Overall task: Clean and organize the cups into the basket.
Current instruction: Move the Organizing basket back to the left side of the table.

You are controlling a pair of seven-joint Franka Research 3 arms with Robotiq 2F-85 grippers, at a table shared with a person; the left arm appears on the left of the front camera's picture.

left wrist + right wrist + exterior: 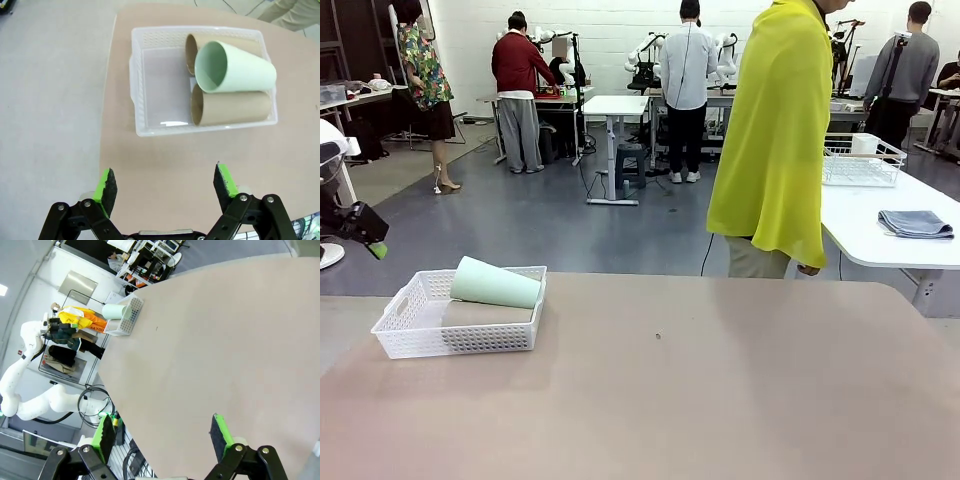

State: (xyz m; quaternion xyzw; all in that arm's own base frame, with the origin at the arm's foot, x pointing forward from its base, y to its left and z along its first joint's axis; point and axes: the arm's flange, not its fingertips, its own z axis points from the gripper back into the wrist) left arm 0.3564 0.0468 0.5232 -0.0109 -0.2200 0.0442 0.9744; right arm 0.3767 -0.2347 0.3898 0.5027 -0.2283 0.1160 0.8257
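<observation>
The white mesh basket point(137, 80) sits near the table's left end and holds all three cups lying on their sides. Two tan cups point(232, 107) lie side by side, and the mint green cup point(235, 67) rests across the top of them. From the front, the mint cup point(495, 283) sticks up above the basket point(460, 340). My left gripper point(167, 182) hangs open and empty, pulled back from the basket, past the table's left edge point(365, 228). My right gripper point(162, 432) is open and empty, high above the table, far from the basket point(127, 317).
A person in a yellow top point(775, 130) stands at the far side, turned away. On a white table at the back right are a wire basket point(860, 160) and a folded grey cloth point(915, 223). The brown table point(720, 380) stretches bare to the right of the basket.
</observation>
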